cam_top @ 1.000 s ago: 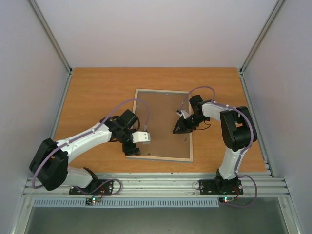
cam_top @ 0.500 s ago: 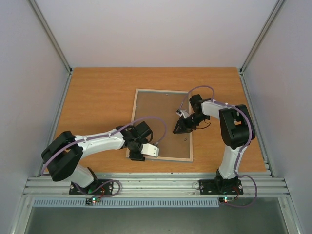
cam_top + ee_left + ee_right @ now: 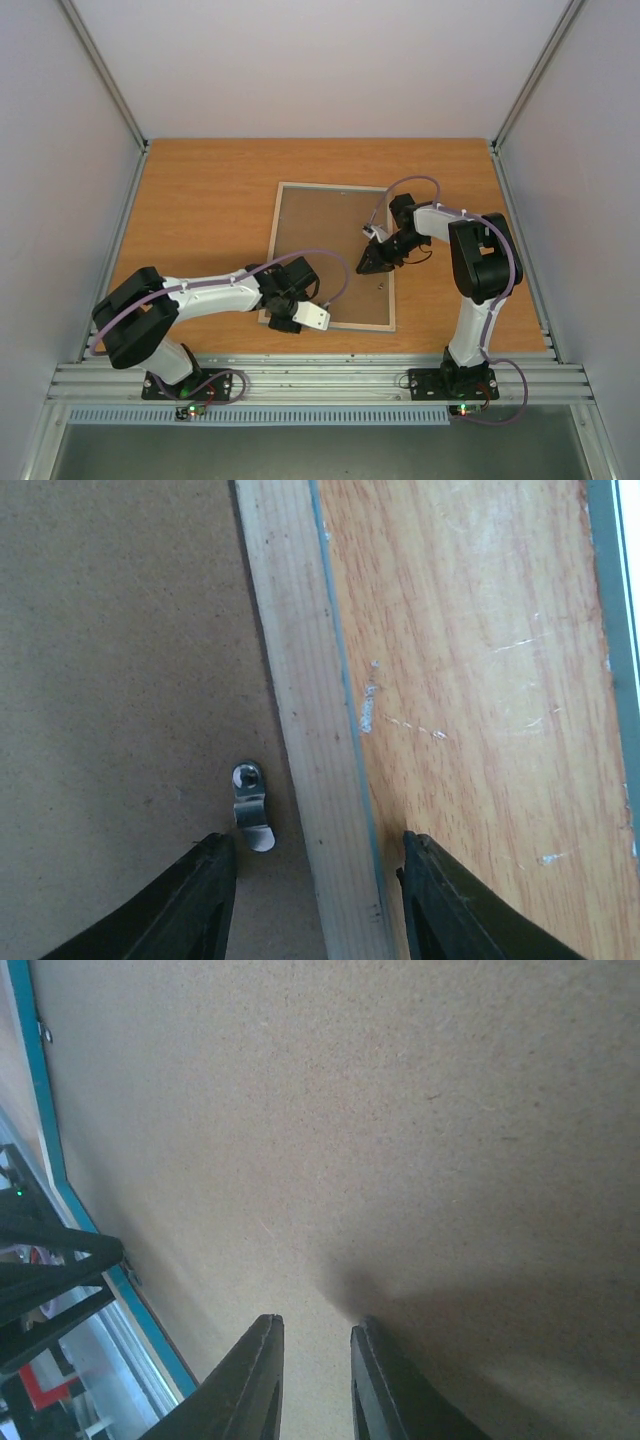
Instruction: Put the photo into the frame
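The frame lies ungripped: left gripper open astride its edge, right gripper ajar.

My left gripper straddles the pale wooden rail of the turquoise-edged picture frame. One finger is over the flat brown backing board, the other over the orange wood-grain table. A small bent metal clip lies just beside my inner finger, close to the rail. My right gripper, jaws narrowly parted, has plain board all around. Left of the frame, the table runs free to the pale enclosure wall.
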{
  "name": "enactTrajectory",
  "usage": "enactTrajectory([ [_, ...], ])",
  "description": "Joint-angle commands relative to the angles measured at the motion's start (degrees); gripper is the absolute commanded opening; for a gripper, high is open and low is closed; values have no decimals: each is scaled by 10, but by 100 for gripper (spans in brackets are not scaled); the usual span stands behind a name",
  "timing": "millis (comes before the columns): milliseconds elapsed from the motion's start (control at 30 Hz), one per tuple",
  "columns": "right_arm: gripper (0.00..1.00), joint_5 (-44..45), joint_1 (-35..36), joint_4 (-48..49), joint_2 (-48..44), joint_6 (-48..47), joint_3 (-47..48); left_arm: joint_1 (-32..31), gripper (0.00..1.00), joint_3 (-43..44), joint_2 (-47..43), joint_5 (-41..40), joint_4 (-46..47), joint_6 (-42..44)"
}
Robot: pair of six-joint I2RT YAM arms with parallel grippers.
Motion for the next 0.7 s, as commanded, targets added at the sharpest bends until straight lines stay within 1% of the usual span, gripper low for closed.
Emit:
enactTrajectory([
  [0,21,50,-5,14,30,-1,-2,-3,46,-15,10,2,15,19],
  [100,20,49,-6,14,31,-1,-3,-9,46,-17,14,1,22,21],
  [233,20,49,-7,14,30,0,-3,-10,51,-9,27,-6,26,-3],
  [333,20,48,-7,14,30,0,-3,-19,50,-19,26,-16,37,-4],
  [433,20,49,-7,14,30,1,-3,-25,46,-22,26,-16,30,-3],
  [667,20,49,-8,15,32,1,-2,-30,29,-32,17,-10,17,17],
])
